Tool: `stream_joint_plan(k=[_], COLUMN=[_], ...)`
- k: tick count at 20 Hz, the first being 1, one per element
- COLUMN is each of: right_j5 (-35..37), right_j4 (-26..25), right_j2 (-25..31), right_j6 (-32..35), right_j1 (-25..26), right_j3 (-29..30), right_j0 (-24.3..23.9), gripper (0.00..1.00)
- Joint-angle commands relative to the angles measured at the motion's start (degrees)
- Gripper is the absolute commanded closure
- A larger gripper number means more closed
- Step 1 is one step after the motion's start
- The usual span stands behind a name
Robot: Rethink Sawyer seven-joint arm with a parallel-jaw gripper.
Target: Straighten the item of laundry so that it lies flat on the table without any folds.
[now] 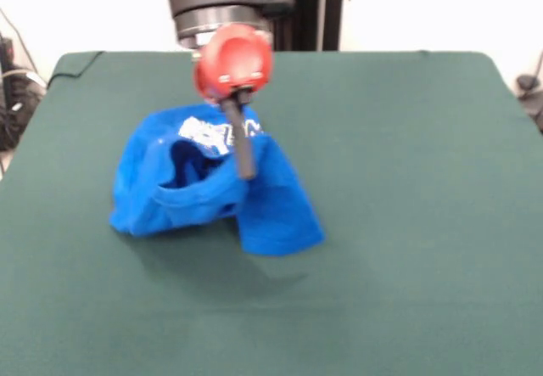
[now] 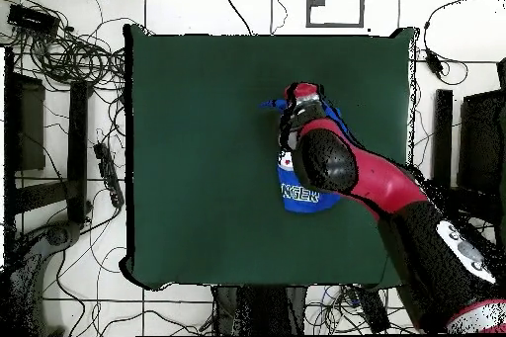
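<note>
T-shirt (image 1: 212, 189) sits bunched on green counter (image 1: 407, 223) w/ pincer (image 1: 244, 169) on it, grip can't tell tbh.

Crumpled blue tee (image 1: 212, 185) under end effector (image 1: 244, 168)

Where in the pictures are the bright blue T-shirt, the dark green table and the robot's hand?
Bright blue T-shirt (image 1: 276, 215): front view, on its lower flap.
Dark green felt-topped table (image 2: 198, 155): overhead view, on bare cloth top.
Robot's hand (image 1: 244, 171): front view, on the dark tip touching the shirt.
</note>
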Motion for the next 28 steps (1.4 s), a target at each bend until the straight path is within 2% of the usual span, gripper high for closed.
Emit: stream_joint_plan(k=[1, 4, 6, 7, 8, 9, 10, 12, 14, 15, 16, 17, 18, 19, 22, 25, 26, 28], right_j5=[7.6, 11.1, 12.8, 15.1, 15.6, 15.7, 17.3, 17.7, 16.0, 13.3, 13.1, 10.7, 11.0, 9.6, 9.0, 11.2, 12.3, 13.7], right_j4=[0.1, 1.2, -0.9, -3.3, -4.9, -8.9, -10.4, -16.6, -22.8, -26.7, -29.1, -32.0, -33.2, -35.4, -39.1, -41.0, -40.9, -41.2], right_j2=[17.1, 20.3, 22.0, 22.1, 20.9, 19.1, 18.4, 14.6, 7.3, -0.1, -3.7, -11.2, -13.9, -20.1, -22.9, -18.7, -17.6, -19.4], right_j6=[2.6, 0.7, -3.4, -8.3, -10.5, -14.9, -17.5, -21.9, -21.2, -18.4, -16.4, -12.2, -9.6, -6.1, -5.0, -8.4, -9.0, -7.7], right_j1=[5.7, 7.0, 10.6, 14.2, 15.8, 19.0, 20.3, 21.6, 19.5, 17.1, 16.0, 14.5, 14.2, 14.0, 14.7, 14.4, 13.0, 10.2], right_j3=[6.1, 3.5, 0.9, -2.1, -3.2, -5.2, -7.4, -10.5, -13.6, -16.5, -18.1, -21.2, -22.3, -25.0, -28.0, -28.6, -27.3, -27.3], right_j0=[-0.6, -2.5, -4.1, -5.9, -6.0, -6.4, -7.3, -7.4, -4.0, 0.8, 3.4, 8.7, 10.6, 14.8, 15.7, 13.1, 12.6, 14.6], gripper=[1.0, 1.0, 1.0, 1.0, 1.0, 1.0, 1.0, 1.0, 1.0, 1.0, 1.0, 1.0, 1.0, 1.0, 1.0, 1.0, 1.0, 1.0])
